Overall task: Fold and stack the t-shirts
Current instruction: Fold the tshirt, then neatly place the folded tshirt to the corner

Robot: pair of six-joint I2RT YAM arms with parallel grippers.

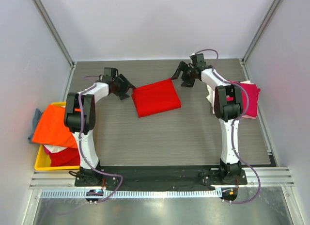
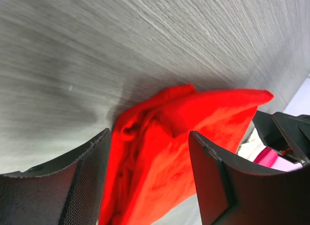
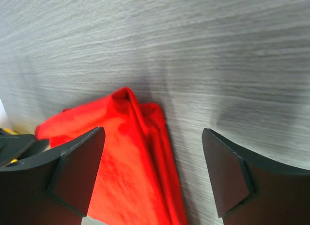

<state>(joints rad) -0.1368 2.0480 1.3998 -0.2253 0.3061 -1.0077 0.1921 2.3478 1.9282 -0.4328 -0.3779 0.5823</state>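
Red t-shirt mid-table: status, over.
Red t-shirt folded, lying flat. Left gripper open at its left edge. Right gripper open at its far-right corner. No obstruction seen.

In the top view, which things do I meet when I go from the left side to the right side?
The orange shirt → left gripper → red shirt → right gripper → pink shirt.

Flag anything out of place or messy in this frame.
The folded red shirt lies skewed to the table edges, its layers bunched at one end. The orange shirt spills over the rim of the yellow crate. The pink and white stack pokes past the table's right edge. Nothing looks damaged.
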